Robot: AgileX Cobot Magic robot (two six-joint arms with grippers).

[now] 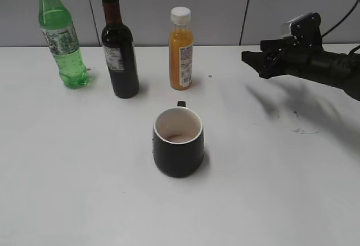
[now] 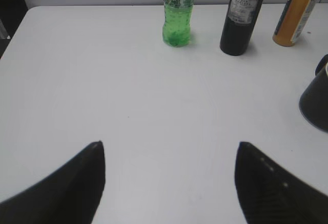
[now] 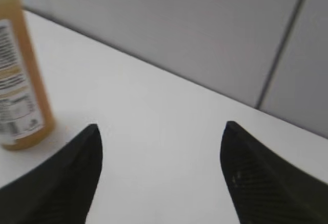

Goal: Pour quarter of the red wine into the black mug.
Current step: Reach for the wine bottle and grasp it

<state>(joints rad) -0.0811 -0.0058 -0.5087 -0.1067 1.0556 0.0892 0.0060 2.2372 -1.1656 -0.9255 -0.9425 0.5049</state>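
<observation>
green plastic btl, orange juice btl, white table

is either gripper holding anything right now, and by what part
Nothing is held. The left gripper and right gripper are open and empty; the dark glass wine bottle stands untouched.

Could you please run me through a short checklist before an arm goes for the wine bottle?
1. Red wine upright and reachable, gaps to the green bottle and juice bottle on either side: ok.
2. Wine uncapped: the neck top looks open in the exterior view, but cannot tell for sure.
3. Black mug upright, mouth clear, standing apart in front of the bottles: ok.
4. Mug empty: not ok, a faint reddish trace sits at the bottom.
5. Right hand open and holding nothing: ok.
6. Left hand open and holding nothing, over the bare table: ok.
</observation>
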